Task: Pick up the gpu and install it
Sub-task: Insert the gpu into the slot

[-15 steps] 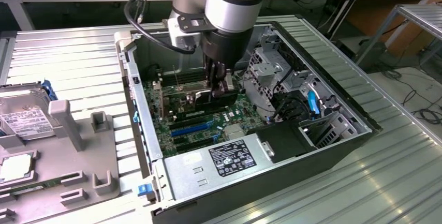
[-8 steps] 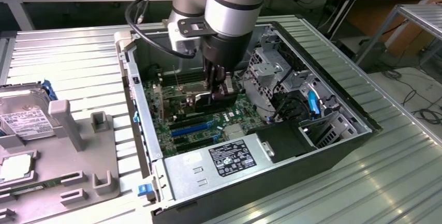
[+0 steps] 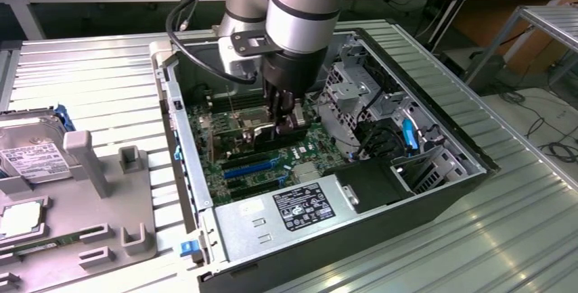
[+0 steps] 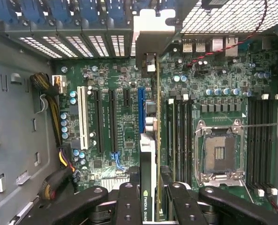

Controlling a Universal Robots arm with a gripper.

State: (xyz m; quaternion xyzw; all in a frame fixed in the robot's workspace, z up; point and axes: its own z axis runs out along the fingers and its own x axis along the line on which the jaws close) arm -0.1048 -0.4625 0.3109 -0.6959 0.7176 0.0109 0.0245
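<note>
Where the tool point(image 4: 150, 199) clamps it on both faces, the gpu point(image 4: 148, 159) stands edge-on inside the computer case point(image 3: 424, 205), lined along the motherboard's point(image 4: 115, 131) blue slot point(image 4: 140, 108); whether seated cannot be told.

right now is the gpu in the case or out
In: the gpu stands on edge in the gripper, over the motherboard by the blue slot. Seated: cannot tell.
</note>
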